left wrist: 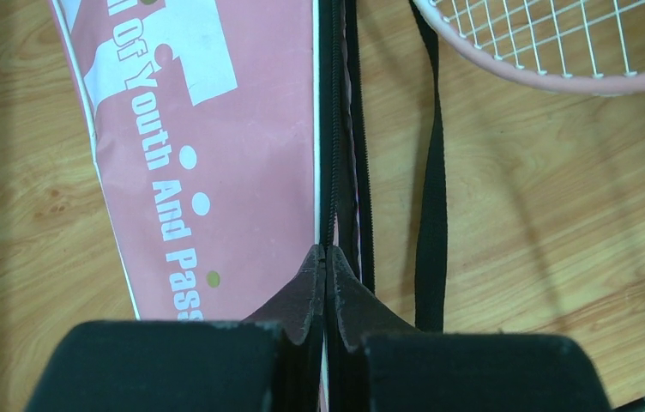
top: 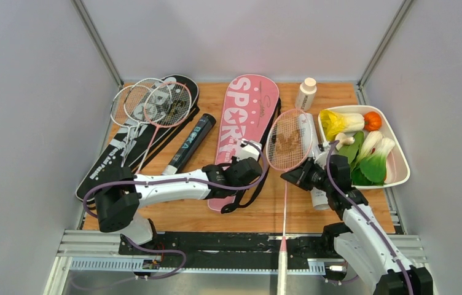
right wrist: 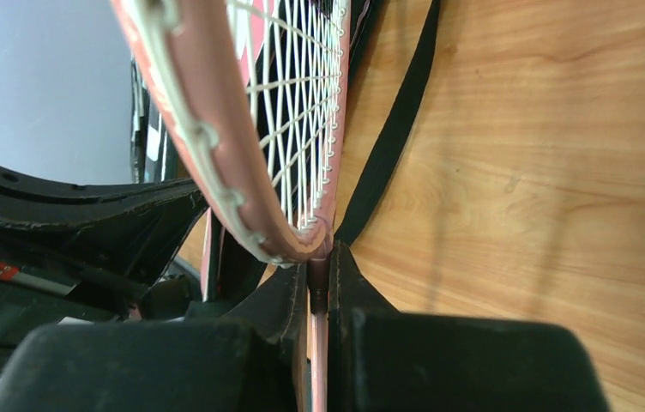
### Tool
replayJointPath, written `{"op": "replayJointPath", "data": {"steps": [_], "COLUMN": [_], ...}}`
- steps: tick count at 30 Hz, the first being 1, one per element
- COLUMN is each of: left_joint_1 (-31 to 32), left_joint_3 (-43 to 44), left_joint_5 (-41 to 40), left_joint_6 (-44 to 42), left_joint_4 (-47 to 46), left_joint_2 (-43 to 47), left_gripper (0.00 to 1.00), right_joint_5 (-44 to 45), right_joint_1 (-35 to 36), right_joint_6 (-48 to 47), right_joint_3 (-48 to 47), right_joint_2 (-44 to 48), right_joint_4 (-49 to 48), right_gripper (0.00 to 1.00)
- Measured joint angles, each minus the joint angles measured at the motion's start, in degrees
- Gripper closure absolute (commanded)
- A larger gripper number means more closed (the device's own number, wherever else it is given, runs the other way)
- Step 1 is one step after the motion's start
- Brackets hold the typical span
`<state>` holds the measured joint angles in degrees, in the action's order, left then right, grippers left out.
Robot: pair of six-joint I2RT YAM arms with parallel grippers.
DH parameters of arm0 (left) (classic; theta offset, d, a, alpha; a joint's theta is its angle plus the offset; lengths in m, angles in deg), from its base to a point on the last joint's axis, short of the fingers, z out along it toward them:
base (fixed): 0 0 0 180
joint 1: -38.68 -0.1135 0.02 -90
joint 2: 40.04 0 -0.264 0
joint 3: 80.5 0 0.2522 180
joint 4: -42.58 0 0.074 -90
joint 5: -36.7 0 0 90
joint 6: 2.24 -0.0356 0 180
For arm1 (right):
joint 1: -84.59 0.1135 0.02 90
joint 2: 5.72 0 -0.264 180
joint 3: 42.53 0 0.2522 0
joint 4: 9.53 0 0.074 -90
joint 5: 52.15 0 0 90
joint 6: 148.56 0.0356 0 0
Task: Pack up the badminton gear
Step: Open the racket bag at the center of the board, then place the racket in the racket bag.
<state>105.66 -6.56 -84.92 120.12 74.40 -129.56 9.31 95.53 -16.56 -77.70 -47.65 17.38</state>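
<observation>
Rightward, tray [top: 405, 163] holds toy vegetables [top: 373, 161]; right end effector [right wrist: 319, 279] grips pink racket [top: 289, 141].

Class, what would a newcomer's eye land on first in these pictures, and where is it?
The pink racket stands out right of centre, gripped at its throat by the right gripper's shut jaws. Left of it lies the pink bag, the left gripper closed at its zipper edge. Bright toy vegetables fill the far-right tray.
</observation>
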Motion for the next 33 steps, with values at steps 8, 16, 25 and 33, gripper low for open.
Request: {"op": "replayJointPath", "data": {"steps": [8,16,25,33], "left_joint_1": [-0.26,-0.37,-0.37,-0.39], "left_joint_3": [-1.88,-6.69,-12.31,-15.72], "left_joint_5": [0.0,-0.04,1.6,4.39], "left_joint_6": [1.18,2.54,3.41,3.45], "left_joint_4": [-0.83,-2.82,-7.5,-11.32], "left_joint_2": [0.28,4.26,9.03,10.36], "left_gripper": [1.0,1.0,1.0,1.0], "right_joint_5": [-5.55,-10.51,-11.91,-11.78], "right_joint_1": [0.0,0.0,3.28,7.1], "right_joint_6": [7.65,14.67,21.07,24.48], "right_joint_3": [3.82,4.72,5.38,4.2], "right_joint_2": [-5.92,-12.92,-19.56,-28.33], "right_joint_4": [-8.55,-18.86,-27.43,-34.16], "right_gripper": [1.0,1.0,1.0,1.0]}}
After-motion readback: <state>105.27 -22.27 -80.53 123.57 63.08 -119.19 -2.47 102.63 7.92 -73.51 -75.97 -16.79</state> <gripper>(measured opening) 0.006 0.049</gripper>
